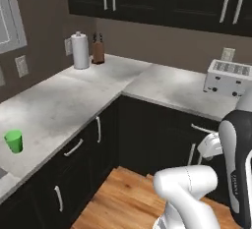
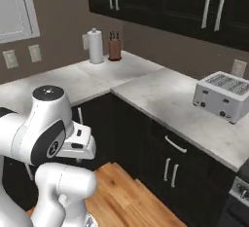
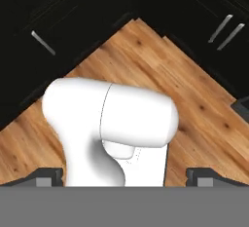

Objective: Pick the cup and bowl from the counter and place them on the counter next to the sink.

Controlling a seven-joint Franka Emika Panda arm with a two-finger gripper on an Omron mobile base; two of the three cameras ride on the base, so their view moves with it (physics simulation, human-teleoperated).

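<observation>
Pincer fingertips wide apart above wood floor; no legible writing.

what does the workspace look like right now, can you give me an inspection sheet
surface: white marble-look counter runs around an inside corner over dark cabinets.
job's things: green cup stands upright on the counter at the left, apart from everything else; a dark edge at the far left may be the sink, cannot tell; bowl nothing seen.
clutter: paper towel roll and knife block in the back corner; toaster on the right stretch.
tool: tool points down at the wood floor, fingertips wide apart, nothing between them.
cables: nothing seen.
surroundings: dark upper cabinets, wall outlets, a window edge at upper left.
</observation>
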